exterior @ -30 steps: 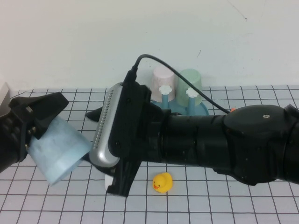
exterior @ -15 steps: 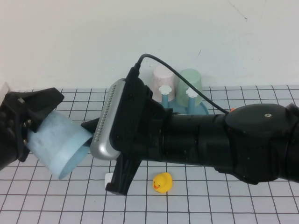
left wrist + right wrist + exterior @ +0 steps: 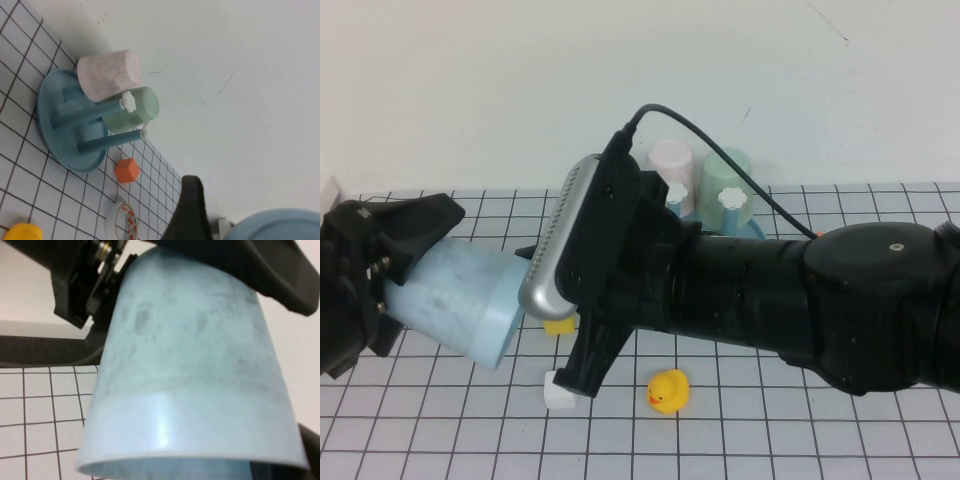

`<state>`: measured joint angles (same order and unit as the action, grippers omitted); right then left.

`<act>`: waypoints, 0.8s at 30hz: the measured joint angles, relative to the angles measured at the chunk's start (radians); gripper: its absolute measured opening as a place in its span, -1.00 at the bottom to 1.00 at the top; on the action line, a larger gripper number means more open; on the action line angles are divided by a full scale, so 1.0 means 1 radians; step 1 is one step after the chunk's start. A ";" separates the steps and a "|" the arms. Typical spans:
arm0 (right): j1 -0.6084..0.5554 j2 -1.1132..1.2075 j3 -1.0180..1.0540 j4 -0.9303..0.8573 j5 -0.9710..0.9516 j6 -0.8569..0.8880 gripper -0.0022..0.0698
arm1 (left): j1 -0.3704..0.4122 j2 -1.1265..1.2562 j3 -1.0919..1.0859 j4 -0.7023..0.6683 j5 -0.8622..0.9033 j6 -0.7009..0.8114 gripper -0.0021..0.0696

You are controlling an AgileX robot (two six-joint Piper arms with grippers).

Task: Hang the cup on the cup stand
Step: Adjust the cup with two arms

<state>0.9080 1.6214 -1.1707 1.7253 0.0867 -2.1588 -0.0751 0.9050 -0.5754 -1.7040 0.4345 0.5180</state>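
Holding the cup (image 3: 460, 305) up off the table on the near left, the left gripper (image 3: 380, 285) has its fingers spread wide around the narrow closed end, and the cup lies tilted with its open rim pointing right and slightly down. The right gripper (image 3: 535, 300) sits right at that rim, reaching in from the right. Its fingers are hidden behind the wrist housing and the cup, so I cannot tell from here whether they have clamped the rim; the right wrist view only shows the cup filling the frame, very close.

The cup stand (image 3: 755, 232) sits at the far side, mostly behind the right arm. 2 cups already hang there, a pale pink cup (image 3: 107, 74) and a mint green cup (image 3: 132, 109), and 2 pegs stand free.

By my reading, the task is about midway: the cup is lifted and being passed between arms. Carrying it to the stand and dropping it over a free peg remains.
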 joint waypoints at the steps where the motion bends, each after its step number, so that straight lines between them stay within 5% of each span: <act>1: 0.000 0.000 0.000 0.000 0.000 0.000 -0.86 | 0.000 0.000 0.000 0.000 0.000 0.008 0.52; 24: 0.004 0.000 0.000 0.000 -0.012 0.000 -0.87 | 0.000 -0.002 0.000 -0.006 -0.051 0.077 0.73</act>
<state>0.9119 1.6214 -1.1707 1.7253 0.0743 -2.1584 -0.0751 0.9032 -0.5754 -1.7097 0.3833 0.5946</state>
